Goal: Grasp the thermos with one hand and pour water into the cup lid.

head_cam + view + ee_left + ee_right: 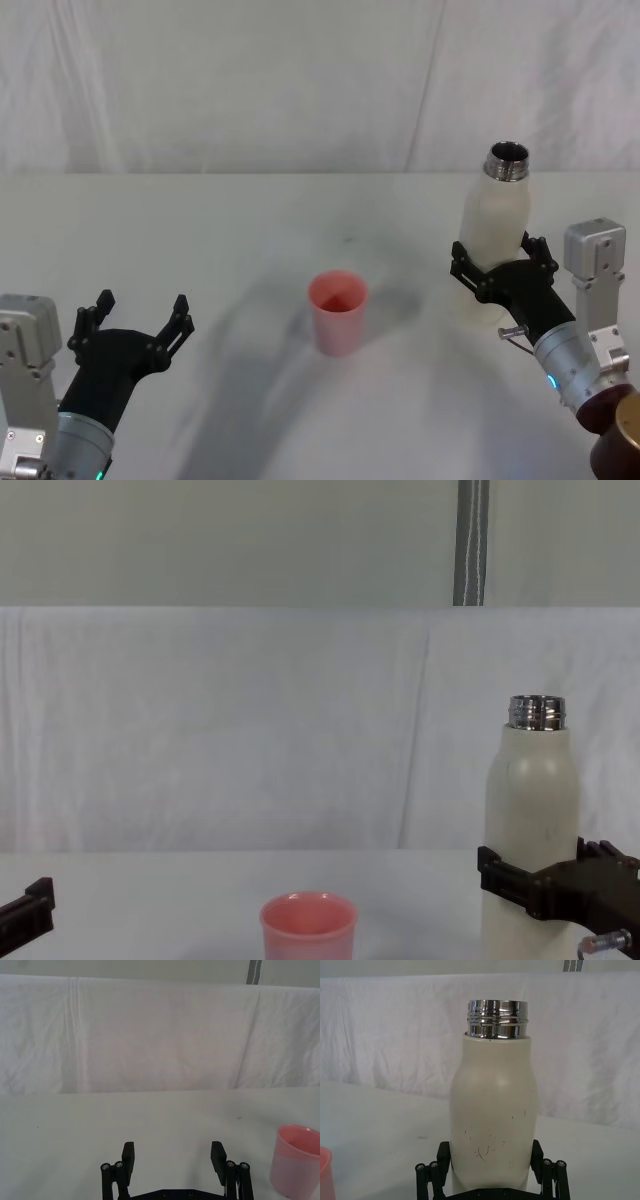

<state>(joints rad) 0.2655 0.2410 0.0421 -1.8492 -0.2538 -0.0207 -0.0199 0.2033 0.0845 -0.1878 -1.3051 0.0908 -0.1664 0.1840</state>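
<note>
**Thermos not yet gripped, pour yet to begin**

The right gripper is open around the lower body of the thermos, which is standing upright at the right of the table, neck uncapped. The cup lid is sitting near the middle, well apart to its left. The left gripper is idling near left, fingers spread and holding nothing. Judging by this, the grasp isn't done yet; next comes closing the gripper, lifting, carrying left over the cup and tilting gently.

Honestly there's nothing for you to read here. The thermos is plain cream with only a few scuff marks on its body, no logo or label. The cup lid is plain pink, and there are no numbers or signs on either.
</note>
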